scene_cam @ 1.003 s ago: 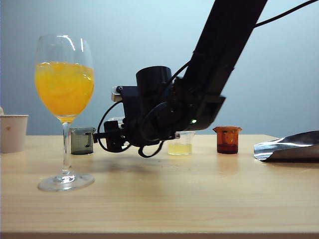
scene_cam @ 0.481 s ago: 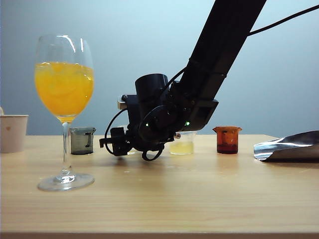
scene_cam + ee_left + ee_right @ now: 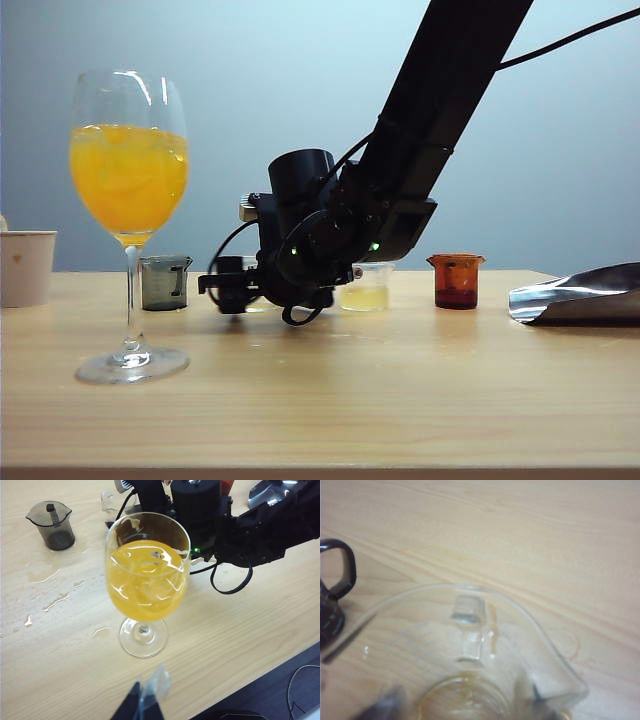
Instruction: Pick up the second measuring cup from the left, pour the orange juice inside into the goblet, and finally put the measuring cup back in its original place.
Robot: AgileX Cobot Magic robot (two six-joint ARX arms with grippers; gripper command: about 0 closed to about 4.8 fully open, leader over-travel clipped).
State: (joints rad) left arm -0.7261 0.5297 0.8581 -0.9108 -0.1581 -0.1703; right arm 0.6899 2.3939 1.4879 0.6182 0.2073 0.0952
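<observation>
Orange juice (image 3: 129,180) fills the goblet (image 3: 147,580). Between the right gripper's (image 3: 465,702) blurred jaws sits the emptied measuring cup (image 3: 470,650) on the table (image 3: 400,380); grip unclear. Left gripper (image 3: 146,702), high above the table, looks closed.

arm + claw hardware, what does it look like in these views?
Right arm: matte black boxy link, bulky black wrist housing with a cylindrical cap, small green LEDs, looping black cables; right claw black. Left claw: dark fingers with translucent tips.
</observation>
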